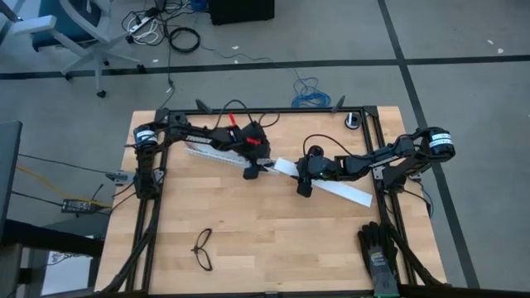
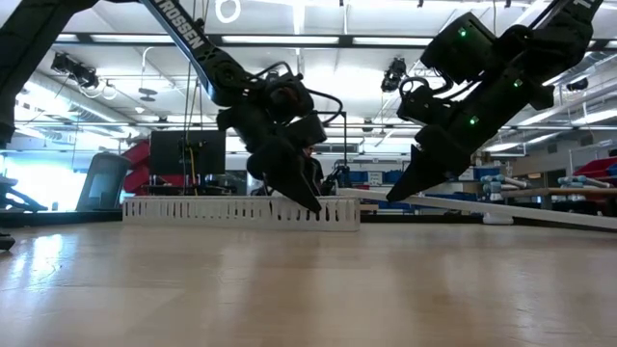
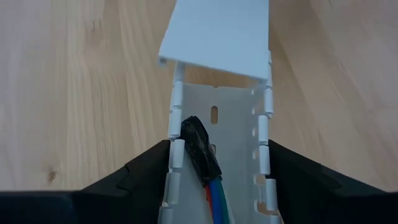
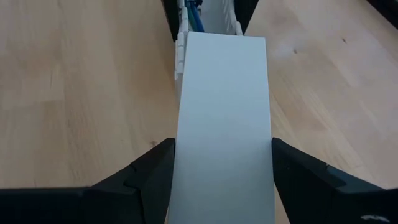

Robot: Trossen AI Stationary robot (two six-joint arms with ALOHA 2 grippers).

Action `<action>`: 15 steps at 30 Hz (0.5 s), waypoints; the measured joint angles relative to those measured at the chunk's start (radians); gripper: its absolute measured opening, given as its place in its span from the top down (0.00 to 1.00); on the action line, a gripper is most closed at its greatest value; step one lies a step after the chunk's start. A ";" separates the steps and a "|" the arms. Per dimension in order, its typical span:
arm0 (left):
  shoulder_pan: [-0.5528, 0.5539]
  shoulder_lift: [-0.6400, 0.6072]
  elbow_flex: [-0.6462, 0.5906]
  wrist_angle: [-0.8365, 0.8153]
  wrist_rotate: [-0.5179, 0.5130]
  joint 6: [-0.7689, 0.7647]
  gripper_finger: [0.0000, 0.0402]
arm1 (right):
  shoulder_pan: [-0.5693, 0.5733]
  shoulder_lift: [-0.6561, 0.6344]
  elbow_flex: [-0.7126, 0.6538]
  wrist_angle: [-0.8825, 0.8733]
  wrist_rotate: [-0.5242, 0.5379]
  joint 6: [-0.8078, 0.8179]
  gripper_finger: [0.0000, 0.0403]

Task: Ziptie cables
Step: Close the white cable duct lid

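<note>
Wooden tabletop (image 1: pixel 265 228) carries black glasses (image 1: pixel 203 249) at its near edge and a dark glove (image 1: pixel 379 250) at the near right corner. Mid-table, the right gripper (image 4: pixel 221 165) clasps the flat white cover strip (image 4: pixel 224 124), whose end overlaps a slotted white channel (image 3: pixel 217 130). To its left, the left gripper (image 3: pixel 217 168) grips that channel's walls; the cables (image 3: pixel 208 171) lie inside it, dark end forward.

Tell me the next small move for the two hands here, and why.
Probably the right hand should lower and slide the flat white cover further along the slotted channel. The cover sits tilted, one end resting on the channel's end, while the left hand grips the channel's walls. The cables, with their dark taped end, already lie inside, still uncovered.
</note>
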 joint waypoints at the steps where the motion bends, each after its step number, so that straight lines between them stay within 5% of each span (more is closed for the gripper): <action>1: -0.002 0.000 0.000 0.006 -0.007 0.001 0.37 | 0.000 0.000 0.000 0.000 -0.001 0.000 0.41; 15: -0.008 0.000 0.000 0.041 -0.036 -0.002 0.36 | 0.000 0.000 -0.001 0.000 -0.013 0.005 0.42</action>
